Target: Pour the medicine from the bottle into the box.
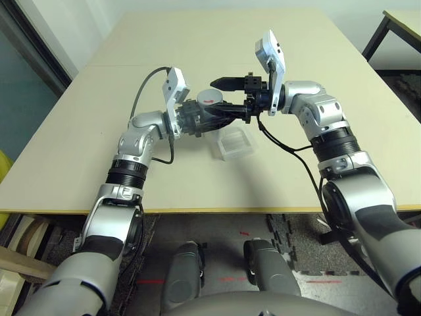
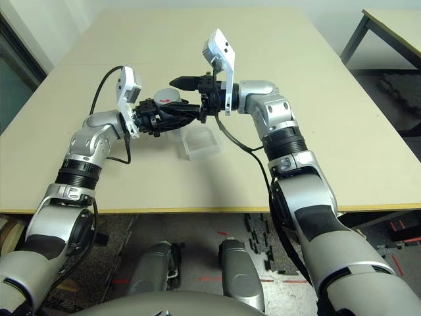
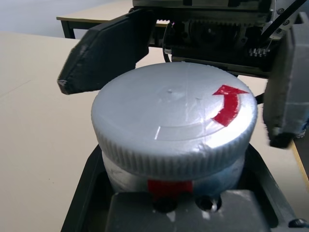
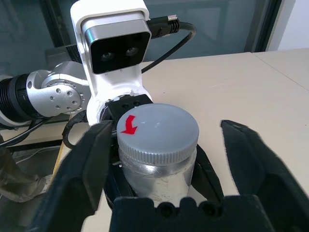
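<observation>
Bottle (image 1: 209,105): upper centre of the head view, above the table (image 1: 79,131), clamped in the left gripper (image 1: 220,117). Silver-grey, ribbed grey cap (image 4: 158,131) bearing a red arrow. Right gripper (image 4: 166,159): fingers part-spread either side of the cap, neither touching. Box (image 1: 235,143): clear, just below the bottle.

The bottle (image 4: 158,159) is sitting clamped in the left end effector (image 1: 214,118), whose black fingers are covering its lower body and most of its label. Any medicine inside is staying hidden behind the bottle's silver wall and cap (image 3: 175,116). Below the bottle, the far edge of the box (image 1: 235,143) is disappearing behind the crossed end effectors.
</observation>
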`<state>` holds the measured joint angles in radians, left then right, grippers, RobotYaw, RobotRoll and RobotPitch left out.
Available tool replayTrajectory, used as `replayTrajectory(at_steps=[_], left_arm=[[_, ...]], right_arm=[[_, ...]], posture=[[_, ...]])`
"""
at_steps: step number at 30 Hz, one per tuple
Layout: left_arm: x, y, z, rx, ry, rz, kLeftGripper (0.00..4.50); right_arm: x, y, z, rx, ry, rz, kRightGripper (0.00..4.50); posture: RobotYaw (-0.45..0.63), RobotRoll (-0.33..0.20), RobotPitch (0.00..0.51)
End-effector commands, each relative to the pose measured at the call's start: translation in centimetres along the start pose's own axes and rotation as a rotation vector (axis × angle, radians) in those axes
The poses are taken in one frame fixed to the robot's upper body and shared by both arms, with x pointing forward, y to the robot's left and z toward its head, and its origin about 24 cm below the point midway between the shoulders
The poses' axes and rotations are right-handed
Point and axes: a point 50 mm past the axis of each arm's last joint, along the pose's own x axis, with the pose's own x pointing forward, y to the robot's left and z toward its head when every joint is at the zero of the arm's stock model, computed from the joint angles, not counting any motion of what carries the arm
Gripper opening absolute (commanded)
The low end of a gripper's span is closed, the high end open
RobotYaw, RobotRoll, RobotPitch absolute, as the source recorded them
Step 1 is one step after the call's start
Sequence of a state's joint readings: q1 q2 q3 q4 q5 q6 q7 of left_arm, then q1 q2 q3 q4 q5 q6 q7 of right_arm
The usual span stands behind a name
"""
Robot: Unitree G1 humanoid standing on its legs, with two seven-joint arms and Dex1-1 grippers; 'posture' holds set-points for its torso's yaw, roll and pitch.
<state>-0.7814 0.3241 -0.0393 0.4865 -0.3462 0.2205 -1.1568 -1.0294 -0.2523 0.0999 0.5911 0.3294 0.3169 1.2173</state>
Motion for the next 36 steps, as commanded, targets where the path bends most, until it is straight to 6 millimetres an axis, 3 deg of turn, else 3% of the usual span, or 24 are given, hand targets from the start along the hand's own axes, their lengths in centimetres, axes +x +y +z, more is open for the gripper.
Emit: replayTrajectory(at_steps=[1,3,9,19,25,31,36], left_arm=[[0.2,0.0,0.5,0.025,0.009,-0.016,2.68],[0.2,0.0,0.6,0.025,0.007,-0.02,2.68],[0.4,-0.2,0.9,0.011,-0.004,-0.056,2.68],[1.0,-0.1,2.1,-0.062,-0.051,-0.141,2.68],[1.4,-0.2,2.3,-0.067,-0.059,-0.161,2.68],[1.5,-0.7,1.9,-0.073,-0.053,-0.178,2.68],[1.4,-0.8,1.7,-0.076,-0.044,-0.182,2.68]], right_arm=[[0.0,-0.1,0.2,-0.007,-0.006,0.001,3.17],[0.0,-0.1,0.2,-0.007,-0.006,0.009,2.57],[0.0,0.1,0.3,-0.012,-0.006,0.062,2.57],[0.2,1.5,1.1,0.001,-0.132,0.419,2.57],[1.2,1.0,1.6,-0.001,-0.175,0.416,2.57],[1.2,-0.2,1.6,0.052,-0.219,0.307,4.5],[0.5,-0.6,1.1,0.078,-0.227,0.263,4.5]], posture=[[-0.19,0.0,0.07],[-0.19,0.0,0.07],[-0.19,0.0,0.073],[-0.2,0.0,0.075],[-0.18,0.0,0.081],[-0.18,0.0,0.084],[-0.19,0.0,0.086]])
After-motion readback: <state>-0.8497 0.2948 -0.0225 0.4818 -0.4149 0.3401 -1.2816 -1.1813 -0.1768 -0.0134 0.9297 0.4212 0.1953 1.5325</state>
